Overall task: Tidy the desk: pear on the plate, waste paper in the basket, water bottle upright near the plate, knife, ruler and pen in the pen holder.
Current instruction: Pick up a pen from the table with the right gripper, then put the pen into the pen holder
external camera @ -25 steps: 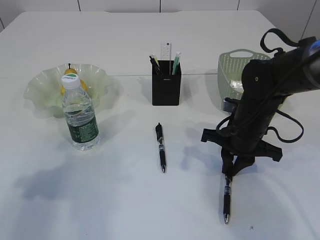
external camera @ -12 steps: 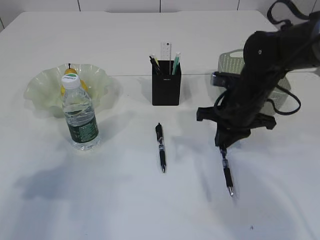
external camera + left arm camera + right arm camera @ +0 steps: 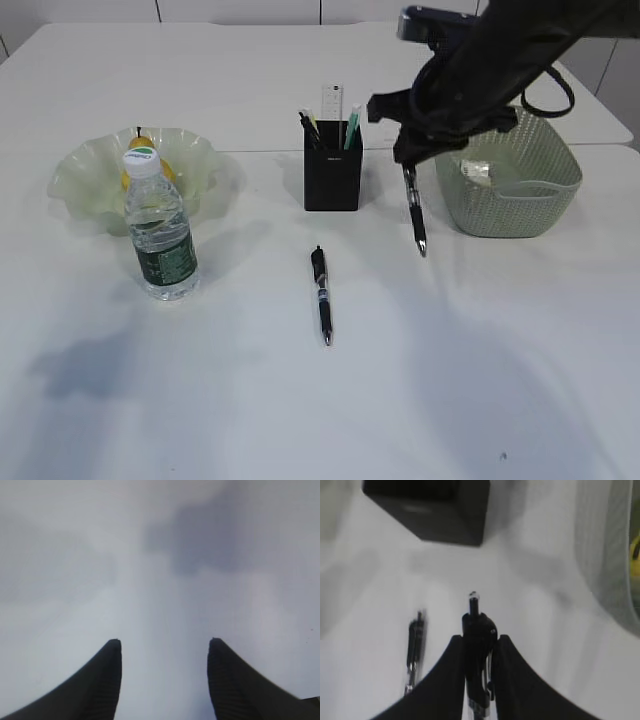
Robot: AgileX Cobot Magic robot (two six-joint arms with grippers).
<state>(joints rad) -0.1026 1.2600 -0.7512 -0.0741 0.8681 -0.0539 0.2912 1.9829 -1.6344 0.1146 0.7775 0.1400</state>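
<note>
Right hand: our right hand is pinched tight on a black pen. We hold the pen up in the air, tip hanging down, between the pen holder and the basket.
Left hand: our left hand is partly open and holds nothing. We see only the white surface under it.
Pen holder: the black box stands just left of the held pen. The clear ruler and some pens stick up out of it.
Basket: the green basket sits just right of the held pen. The waste paper lies inside it.
Second pen: another black pen lies flat on the surface, in front of the pen holder.
Plate: the pale green plate is far to the left. The yellow pear sits in it.
Water bottle: the water bottle stands upright just in front of the plate.
</note>
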